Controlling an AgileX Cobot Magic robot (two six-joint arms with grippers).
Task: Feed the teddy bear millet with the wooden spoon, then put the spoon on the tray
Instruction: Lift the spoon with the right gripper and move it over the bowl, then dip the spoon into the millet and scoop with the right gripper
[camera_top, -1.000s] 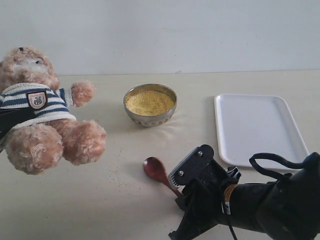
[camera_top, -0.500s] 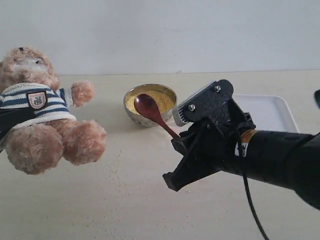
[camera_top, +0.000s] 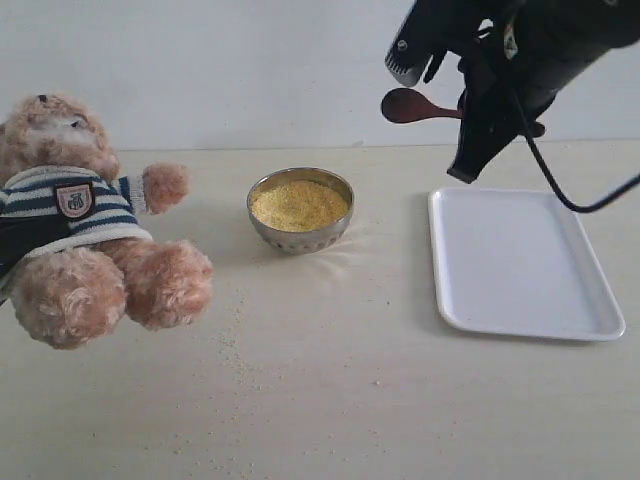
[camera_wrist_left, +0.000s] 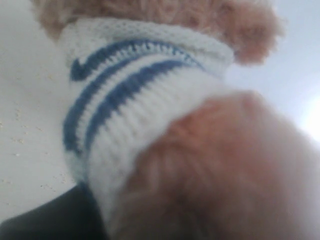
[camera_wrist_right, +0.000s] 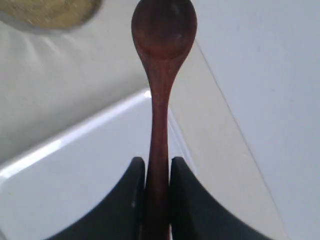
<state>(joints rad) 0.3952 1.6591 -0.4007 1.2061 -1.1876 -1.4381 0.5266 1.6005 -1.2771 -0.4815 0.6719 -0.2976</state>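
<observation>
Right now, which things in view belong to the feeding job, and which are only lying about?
Belong to the job: teddy bear, millet in its steel bowl, wooden spoon held in the right gripper, tray.
Lying about: only stray grains on the table.
</observation>
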